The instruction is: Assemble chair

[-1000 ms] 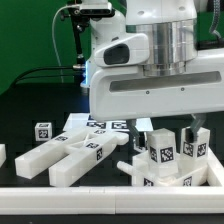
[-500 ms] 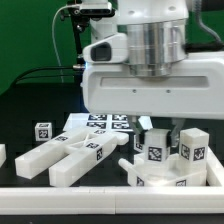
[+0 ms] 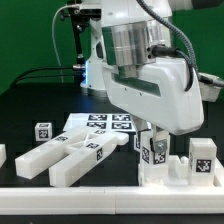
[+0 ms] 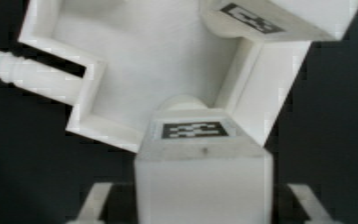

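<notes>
The chair is in loose white tagged parts. In the exterior view my gripper (image 3: 153,142) reaches down at the right and is shut on an upright white block (image 3: 157,155) with a tag on its face. That block stands on a chunky white piece (image 3: 165,175), and another tagged block (image 3: 203,152) stands to its right. A forked white slab (image 3: 72,155) lies at the left. In the wrist view the held block (image 4: 202,185) fills the space between my fingers (image 4: 99,205), tag on its end. Beyond it lies a broad white part (image 4: 158,70) with a round peg (image 4: 25,72).
The marker board (image 3: 105,123) lies flat behind the parts. A small tagged cube (image 3: 42,131) sits alone at the left. A white rail (image 3: 60,195) runs along the front edge. The arm's bulky body (image 3: 150,80) hangs over the middle.
The jaws have closed in on the upright tagged block. The arm's body has swung toward the exterior view's left and turned, and the right tagged block now shows further right.
</notes>
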Controlling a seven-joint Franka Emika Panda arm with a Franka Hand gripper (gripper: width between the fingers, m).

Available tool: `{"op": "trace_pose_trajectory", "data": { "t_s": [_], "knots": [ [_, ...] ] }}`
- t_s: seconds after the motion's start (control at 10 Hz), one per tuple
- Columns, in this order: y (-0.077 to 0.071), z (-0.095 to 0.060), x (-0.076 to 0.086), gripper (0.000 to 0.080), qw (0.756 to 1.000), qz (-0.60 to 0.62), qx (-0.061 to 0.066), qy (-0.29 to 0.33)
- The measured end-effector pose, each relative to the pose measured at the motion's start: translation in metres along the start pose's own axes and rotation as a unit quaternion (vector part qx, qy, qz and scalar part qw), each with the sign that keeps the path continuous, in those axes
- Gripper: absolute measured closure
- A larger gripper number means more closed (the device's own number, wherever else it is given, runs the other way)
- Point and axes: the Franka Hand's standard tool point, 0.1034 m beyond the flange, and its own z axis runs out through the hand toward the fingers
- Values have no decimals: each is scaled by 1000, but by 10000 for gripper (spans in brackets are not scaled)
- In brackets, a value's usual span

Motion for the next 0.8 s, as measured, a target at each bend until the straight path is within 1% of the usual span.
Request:
{"op": "trace_pose_trajectory", "data": {
  "t_s": [0.1,0.2,0.3,0.4,0.5,0.6,0.7,0.8],
  "knots": [
    [0,0,0,515,1000,-2,0,0],
    [1,2,-1,515,999,-49,-3,3],
    [4,6,-4,428,993,-120,-9,3],
    [3,7,-2,428,974,-228,-13,1],
    [2,8,-2,248,958,-286,-19,-2],
    [2,7,-1,172,958,-288,-18,-1],
    [3,8,0,172,946,-324,-19,-1],
    [3,8,0,154,936,-351,-19,-1]
  ]
}}
